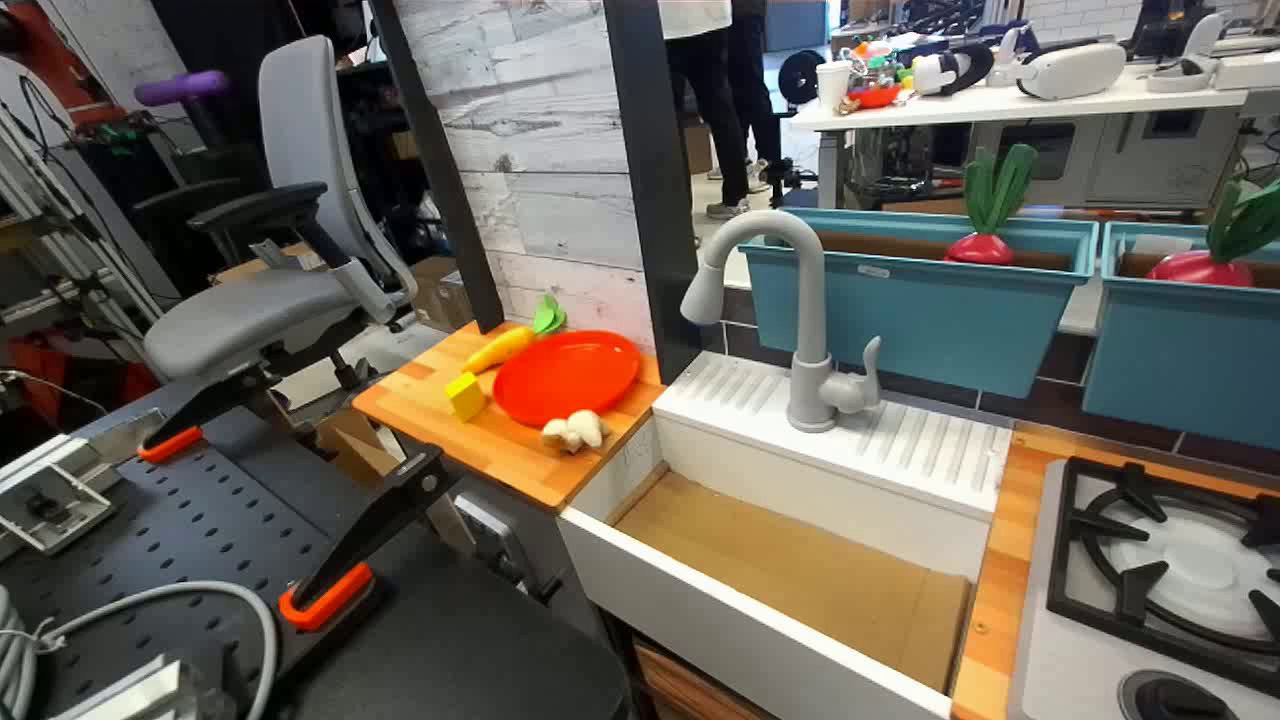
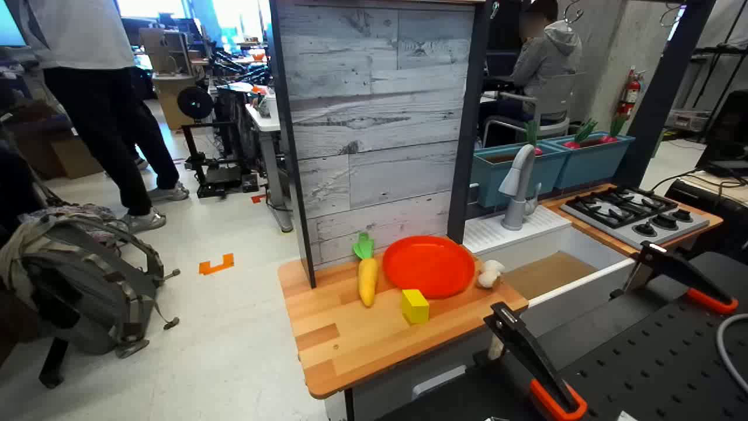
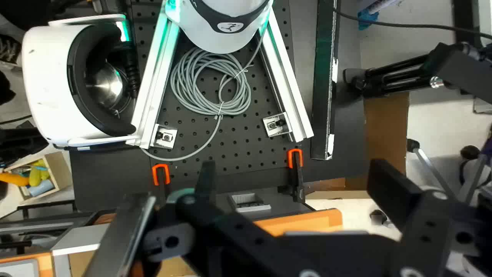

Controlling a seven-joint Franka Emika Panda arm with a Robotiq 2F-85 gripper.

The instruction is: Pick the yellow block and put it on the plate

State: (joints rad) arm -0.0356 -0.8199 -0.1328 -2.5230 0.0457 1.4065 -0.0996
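Yellow block (image 2: 415,306) on the wooden surface (image 2: 374,345), between the plate (image 2: 429,266) and the edge facing the black bench (image 1: 470,640). Wrist view: hand (image 3: 296,179), jaws wide apart, cropped below, hiding part of that surface.

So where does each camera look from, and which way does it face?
Wrist view: behind the open gripper, facing down at the black table; gripper and white robot base show.
An exterior view: raised near the sink, facing across it toward the plate; no gripper or base shows.
An exterior view: raised near the wooden counter, facing the panel behind it; no gripper or base.
Both exterior views share the yellow block, plate and faucet; all three show the black table.
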